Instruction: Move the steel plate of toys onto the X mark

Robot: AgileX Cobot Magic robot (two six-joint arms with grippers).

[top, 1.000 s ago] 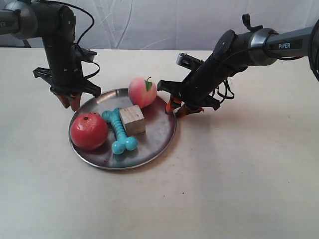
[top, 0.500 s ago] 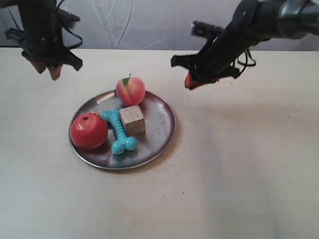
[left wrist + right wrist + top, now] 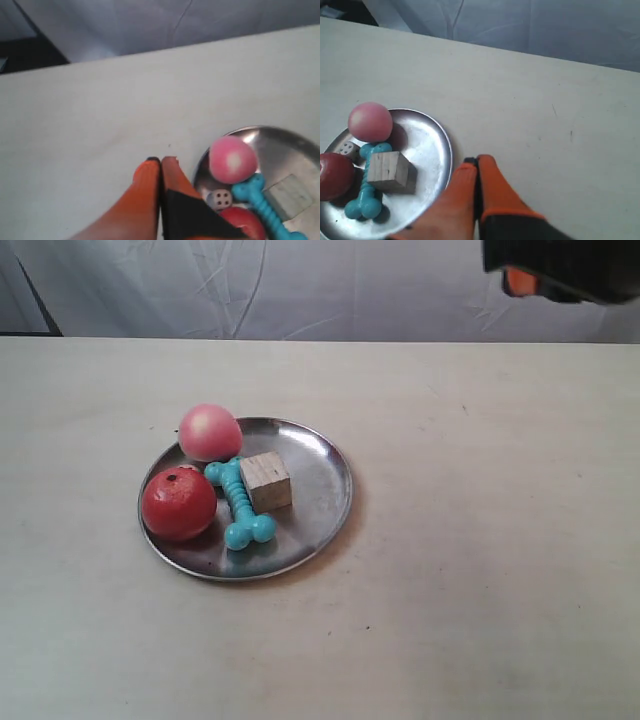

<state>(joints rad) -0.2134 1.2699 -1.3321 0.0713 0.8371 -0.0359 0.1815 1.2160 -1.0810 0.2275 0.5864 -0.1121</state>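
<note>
Your plate (image 3: 318, 483) rests on the table (image 3: 480, 590), toys (image 3: 178, 503) aboard. Left claw (image 3: 161, 161) and right claw (image 3: 476, 161) are pinched shut, empty, hovering off its rim. No cross shows, so I'd judge placement unconfirmed.

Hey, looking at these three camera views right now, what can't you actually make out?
X mark: in no view; whether the plate covers it cannot be told.
Die: hidden in the exterior view, behind the apple and peach.
Apple: in the left wrist view, mostly cut off by the bottom edge and the left end effector.
Arm piece: dark and blurred in the exterior view, cut off by the top edge.
</note>
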